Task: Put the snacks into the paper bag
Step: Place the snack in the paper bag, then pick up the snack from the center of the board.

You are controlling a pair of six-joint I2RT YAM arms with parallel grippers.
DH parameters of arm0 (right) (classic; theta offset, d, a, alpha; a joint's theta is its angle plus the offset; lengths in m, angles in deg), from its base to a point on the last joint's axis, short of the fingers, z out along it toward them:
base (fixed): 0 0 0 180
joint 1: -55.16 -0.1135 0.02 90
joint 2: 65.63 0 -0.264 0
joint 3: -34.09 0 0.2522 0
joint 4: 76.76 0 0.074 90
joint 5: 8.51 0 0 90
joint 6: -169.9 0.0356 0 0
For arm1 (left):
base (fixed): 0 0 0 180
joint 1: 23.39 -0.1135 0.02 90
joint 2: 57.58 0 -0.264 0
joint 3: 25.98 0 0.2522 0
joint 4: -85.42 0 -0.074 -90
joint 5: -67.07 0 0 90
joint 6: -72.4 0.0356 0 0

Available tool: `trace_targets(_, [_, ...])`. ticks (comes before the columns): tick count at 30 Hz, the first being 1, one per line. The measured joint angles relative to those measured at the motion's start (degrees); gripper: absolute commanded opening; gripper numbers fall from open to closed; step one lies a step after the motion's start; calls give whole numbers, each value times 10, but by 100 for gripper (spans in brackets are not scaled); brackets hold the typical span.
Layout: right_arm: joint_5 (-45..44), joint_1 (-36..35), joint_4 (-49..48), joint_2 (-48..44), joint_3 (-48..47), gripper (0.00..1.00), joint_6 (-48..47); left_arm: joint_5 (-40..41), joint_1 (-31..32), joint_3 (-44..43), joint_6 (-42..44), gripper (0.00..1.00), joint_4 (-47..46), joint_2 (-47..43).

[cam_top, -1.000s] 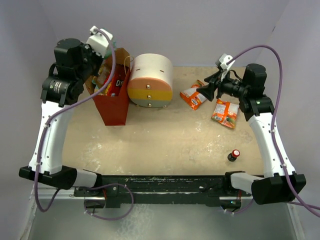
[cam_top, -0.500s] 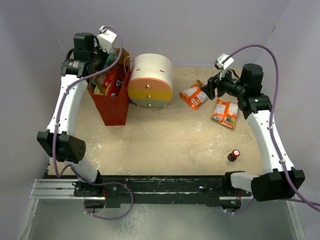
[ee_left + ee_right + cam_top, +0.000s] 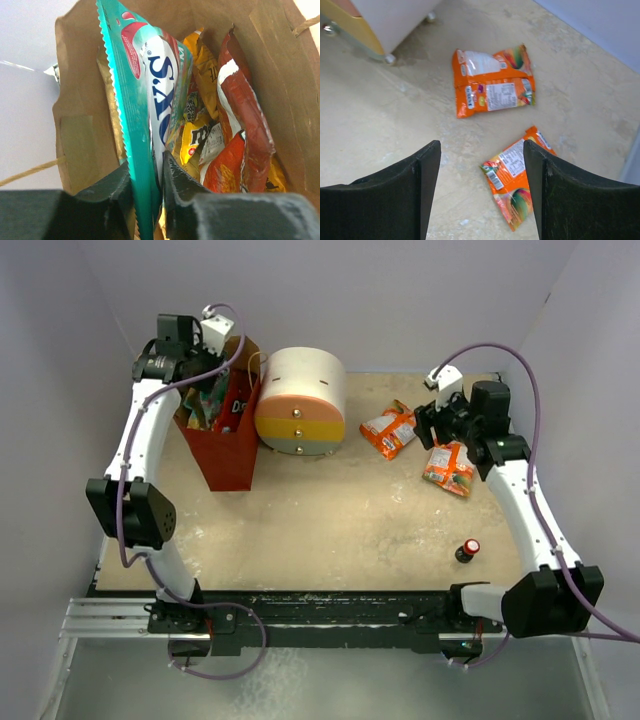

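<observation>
The paper bag [image 3: 228,455], brown with a red lower half, stands at the back left. My left gripper [image 3: 207,362] is over its open mouth, opening around a teal packet [image 3: 137,100] that hangs inside the bag [image 3: 280,75]. A red chip bag [image 3: 240,125] and a yellow packet [image 3: 197,140] are in the bag beside it. Two orange packets lie on the table at the right, one [image 3: 388,430] [image 3: 492,82] farther back and one [image 3: 450,466] [image 3: 520,170] nearer. My right gripper [image 3: 427,420] [image 3: 482,145] is open and empty above these two packets.
The round cream-orange-yellow drawer unit [image 3: 300,400] stands right of the bag and shows at the top left of the right wrist view [image 3: 385,20]. A small dark bottle with a red cap [image 3: 467,550] stands near the front right.
My left arm has come down, lowering the teal packet into the bag's mouth. My right gripper has shifted slightly toward the two orange packets.
</observation>
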Motion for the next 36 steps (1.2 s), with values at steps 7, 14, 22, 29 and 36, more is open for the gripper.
trace_targets(7, [-101, 0, 0, 57, 0, 72, -22, -16, -2, 0, -6, 84, -1, -34])
trace_targets(14, [-139, 69, 30, 181, -8, 72, -56, -17, -2, 12, 0, 97, -15, -118])
trace_targets(22, [-120, 164, 50, 261, -43, 74, -63, -50, -2, 75, 5, 99, -39, -184])
trace_targets(29, [-77, 206, 58, 318, -66, 74, -50, -72, -2, 126, 5, 99, -45, -196])
trace_targets(36, [-34, 238, 67, 362, -67, 72, -40, -101, -2, 139, 3, 99, -47, -202])
